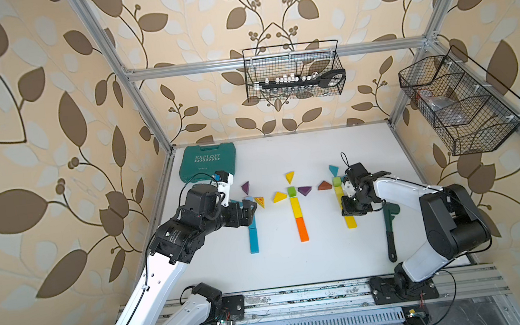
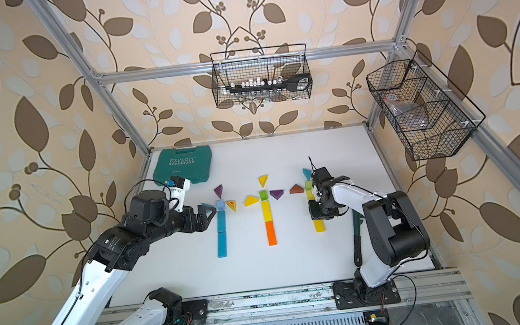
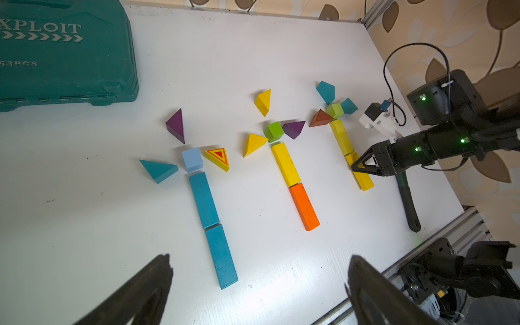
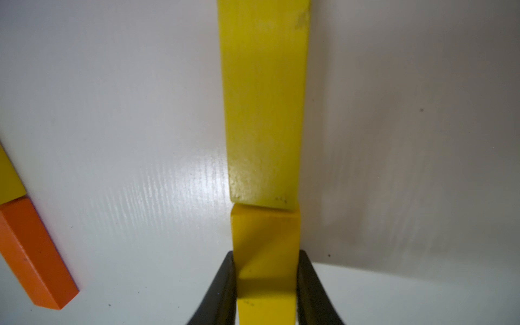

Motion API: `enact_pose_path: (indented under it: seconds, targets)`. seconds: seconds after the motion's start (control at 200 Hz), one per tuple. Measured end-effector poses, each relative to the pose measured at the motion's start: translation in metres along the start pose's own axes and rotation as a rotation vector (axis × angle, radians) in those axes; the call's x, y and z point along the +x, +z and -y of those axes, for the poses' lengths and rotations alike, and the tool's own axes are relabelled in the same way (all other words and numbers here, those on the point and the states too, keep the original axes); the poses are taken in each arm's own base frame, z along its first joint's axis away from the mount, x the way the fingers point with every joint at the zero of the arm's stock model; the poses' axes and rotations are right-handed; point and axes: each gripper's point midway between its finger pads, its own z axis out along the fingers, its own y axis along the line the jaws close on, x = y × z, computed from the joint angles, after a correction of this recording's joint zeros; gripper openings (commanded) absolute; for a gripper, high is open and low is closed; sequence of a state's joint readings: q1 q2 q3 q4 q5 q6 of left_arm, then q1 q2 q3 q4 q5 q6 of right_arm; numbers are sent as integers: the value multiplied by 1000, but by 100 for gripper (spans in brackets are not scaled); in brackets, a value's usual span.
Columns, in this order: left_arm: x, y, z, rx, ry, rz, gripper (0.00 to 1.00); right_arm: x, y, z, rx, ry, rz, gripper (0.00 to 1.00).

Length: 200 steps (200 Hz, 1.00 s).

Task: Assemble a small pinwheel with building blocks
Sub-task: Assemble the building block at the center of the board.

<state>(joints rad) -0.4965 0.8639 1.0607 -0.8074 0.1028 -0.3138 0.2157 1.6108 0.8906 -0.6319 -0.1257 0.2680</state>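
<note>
Beige wallpaper [image 1: 29,131] printed with big brown leaves wraps the booth on three sides, and we see it edged by silver aluminium rails [image 1: 239,62]. Below lies a smooth, glossy white table [image 1: 298,266]. At its far left corner sits a closed teal plastic tool case [image 1: 208,161] with moulded lettering. Two black wire baskets hang on the rails. The back basket [image 1: 255,83] holds a black rack of small metal sockets [image 1: 302,79]. The side basket [image 1: 484,129], split into compartments, holds a crumpled clear bag [image 1: 436,99]. A dark green wrench [image 1: 390,231] with a black handle lies flat near the table's right edge.

The building blocks [image 1: 295,207] lie mid-table in three rows side by side. Each row is a stem of two painted wooden bars laid end to end, topped by a cube with triangular wedges around it. We see the left gripper [image 3: 259,257] hanging over the table by the teal bars [image 1: 253,238], jaws spread wide and empty. The right gripper [image 4: 264,261] is clamped on the lower yellow bar [image 4: 266,233], one finger on each long side. That bar's end touches the upper yellow bar [image 4: 264,98]. The middle stem pairs a yellow bar [image 3: 285,163] with an orange bar [image 1: 302,229] under a green cube [image 1: 291,191]. A pale blue cube [image 3: 192,159] tops the teal stem, with a purple wedge [image 1: 246,188] and a teal wedge [image 3: 159,170] near it.
</note>
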Motion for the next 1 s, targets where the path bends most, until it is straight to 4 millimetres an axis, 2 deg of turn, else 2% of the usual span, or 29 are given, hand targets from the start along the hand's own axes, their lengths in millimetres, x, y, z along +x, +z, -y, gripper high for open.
enact_pose_path:
  seconds: [0.22, 0.31, 0.505, 1.0]
  targets:
    - [0, 0, 0, 0, 0, 0, 99, -3, 1, -1, -2, 0, -1, 24]
    - [0, 0, 0, 0, 0, 0, 99, -3, 1, 0, 2, 1, -1, 33]
    - [0, 0, 0, -1, 0, -1, 99, -2, 1, 3, 23, 3, -5, 38]
    - [0, 1, -1, -8, 0, 0, 99, -4, 2, 1, 14, 2, -12, 37]
